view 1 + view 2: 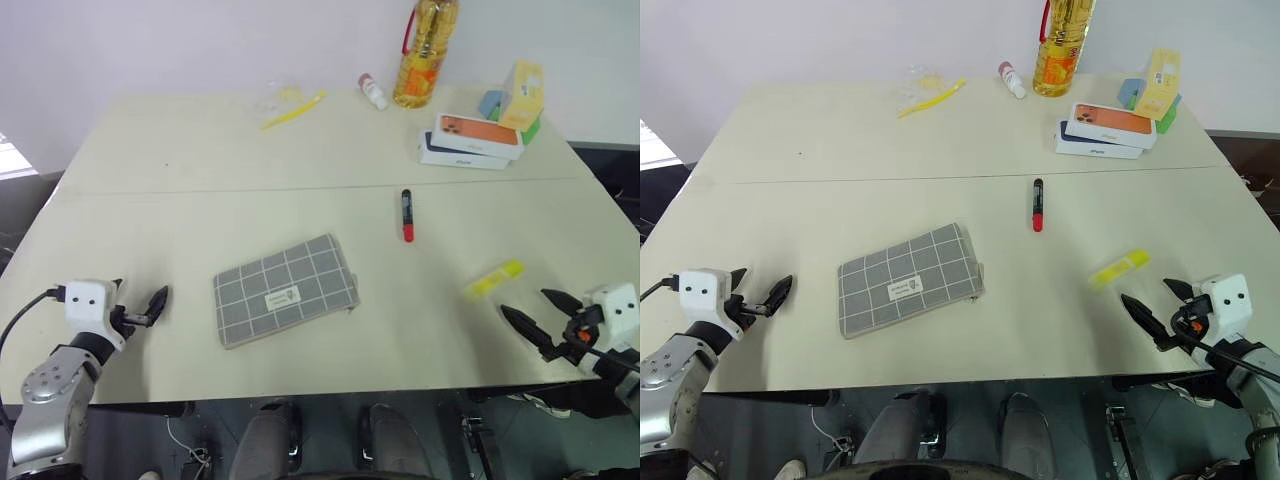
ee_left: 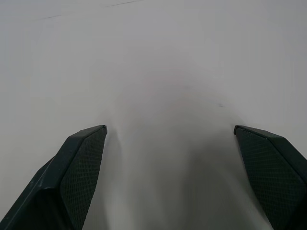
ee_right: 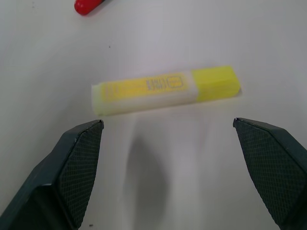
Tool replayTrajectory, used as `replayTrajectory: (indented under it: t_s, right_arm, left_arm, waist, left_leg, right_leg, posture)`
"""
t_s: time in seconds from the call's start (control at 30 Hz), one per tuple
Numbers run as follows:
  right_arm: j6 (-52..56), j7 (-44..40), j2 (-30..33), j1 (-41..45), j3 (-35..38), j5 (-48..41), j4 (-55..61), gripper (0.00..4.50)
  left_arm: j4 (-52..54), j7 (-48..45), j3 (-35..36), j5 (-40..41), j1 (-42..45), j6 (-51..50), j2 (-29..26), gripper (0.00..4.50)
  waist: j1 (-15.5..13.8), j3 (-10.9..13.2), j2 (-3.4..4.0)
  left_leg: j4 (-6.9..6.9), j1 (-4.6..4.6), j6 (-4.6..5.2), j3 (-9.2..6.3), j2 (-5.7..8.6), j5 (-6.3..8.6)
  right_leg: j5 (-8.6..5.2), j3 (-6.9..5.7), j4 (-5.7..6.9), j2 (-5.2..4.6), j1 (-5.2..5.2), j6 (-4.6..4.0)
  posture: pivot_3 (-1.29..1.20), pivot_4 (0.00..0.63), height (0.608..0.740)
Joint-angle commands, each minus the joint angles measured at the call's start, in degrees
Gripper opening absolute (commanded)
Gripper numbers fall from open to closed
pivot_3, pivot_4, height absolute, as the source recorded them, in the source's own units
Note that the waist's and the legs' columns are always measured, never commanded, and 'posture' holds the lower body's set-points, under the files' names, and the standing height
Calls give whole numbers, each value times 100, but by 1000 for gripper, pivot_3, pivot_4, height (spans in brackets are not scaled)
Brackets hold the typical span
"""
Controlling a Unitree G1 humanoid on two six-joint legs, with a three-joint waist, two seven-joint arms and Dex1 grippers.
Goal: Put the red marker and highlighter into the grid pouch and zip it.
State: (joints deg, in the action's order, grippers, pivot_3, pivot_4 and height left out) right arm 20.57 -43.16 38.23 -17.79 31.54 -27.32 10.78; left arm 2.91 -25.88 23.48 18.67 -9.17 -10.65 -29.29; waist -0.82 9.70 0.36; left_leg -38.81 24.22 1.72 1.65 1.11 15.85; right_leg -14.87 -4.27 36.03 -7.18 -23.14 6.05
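Both grippers, left [image 1: 140,308] and right [image 1: 535,318], had fingers wide open, empty. Highlighter [image 1: 493,279] lay just ahead of right; grid pouch [image 1: 285,289] mid-surface [image 1: 200,170], looked zipped; red marker [image 1: 406,215] farther back. Risk: highlighter lay crosswise, could skid away.

bare table [image 1: 200,200] surrounds highlighter [image 1: 493,279]; boxes [image 1: 470,140] far.

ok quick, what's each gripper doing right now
left gripper: open, empty, over bare table.
right gripper: open, empty, just short of the highlighter.
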Motion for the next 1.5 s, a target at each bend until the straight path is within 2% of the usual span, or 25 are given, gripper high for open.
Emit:
replayTrajectory:
  t_s: [0.03, 0.23, 0.47, 0.57, 0.8, 0.97, 1.13, 1.33, 1.5]
  right_arm:
    - [-176, -8, -54, -22, 79, 1, 2, 4500]
    - [-43, -33, -31, 130, -76, -98, 253, 4500]
    - [465, 247, -225, 973, -866, -438, 1106, 4500]
    - [877, 556, -563, 1673, -1708, -566, 1555, 3681]
    - [1306, 1200, -1175, 2796, -3625, 266, 1639, 97]
    - [1514, 1688, -1584, 3260, -4479, 1031, 1158, 42]
    - [1896, 1765, -1596, 3446, -4968, 1495, 692, 42]
    - [2380, 2109, -2084, 3474, -4740, 1495, 288, 42]
    - [2448, 2086, -2204, 3452, -4701, 1520, 236, 42]
  left_arm:
    - [-25, -24, 1, -39, 14, 5, -21, 4478]
    - [-5, -71, 26, 90, 56, 5, 53, 4478]
    - [17, 62, -39, -148, 21, 360, 164, 4478]
    - [93, 99, -28, -147, 9, 553, 307, 4500]
    - [48, -3, -114, -220, 48, 864, 361, 4500]
    - [38, -183, -261, -382, 39, 1176, 243, 4500]
    - [46, -460, -347, -596, -7, 1453, 19, 4500]
    - [86, -1149, -558, -999, -396, 2248, -630, 4500]
    - [-9, -1792, -800, -1140, -629, 3165, -1125, 4500]
  waist:
    - [0, 0, 0]
    - [4, 0, 0]
    - [8, 0, 3]
    - [10, 0, 2]
    - [17, -1, -4]
    - [11, -1, -5]
    - [28, -2, -6]
    - [53, -5, -9]
    - [49, -9, -10]
  left_leg:
    - [0, 0, 0, 0, 0, 0]
    - [0, 0, 0, 0, 0, 0]
    - [0, 0, 0, 0, 0, 0]
    - [0, 2, 0, 0, 0, 0]
    - [0, 13, 2, 0, 5, 1]
    - [0, 14, 2, 0, 7, 1]
    - [0, 14, 2, 1, 8, 1]
    - [1, 12, 0, 0, 7, 1]
    - [4, 9, -12, 1, 7, 8]
  right_leg:
    - [0, 0, 0, 0, 0, 0]
    - [0, 0, 0, 0, 0, 0]
    - [0, 1, 2, 1, -2, 0]
    - [0, 1, 2, 1, -10, 0]
    - [1, 1, -1, -2, -26, 0]
    - [3, 0, 2, -2, -29, 0]
    - [5, -2, 3, -1, -28, 1]
    - [5, -3, 4, 0, -30, -2]
    - [7, -1, 1, -2, -30, -13]
  posture:
    - [0, 150, 740]
    - [0, 150, 740]
    - [0, 150, 740]
    - [0, 150, 740]
    - [0, 150, 740]
    - [0, 150, 740]
    - [0, 150, 740]
    - [0, 150, 740]
    - [0, 150, 740]
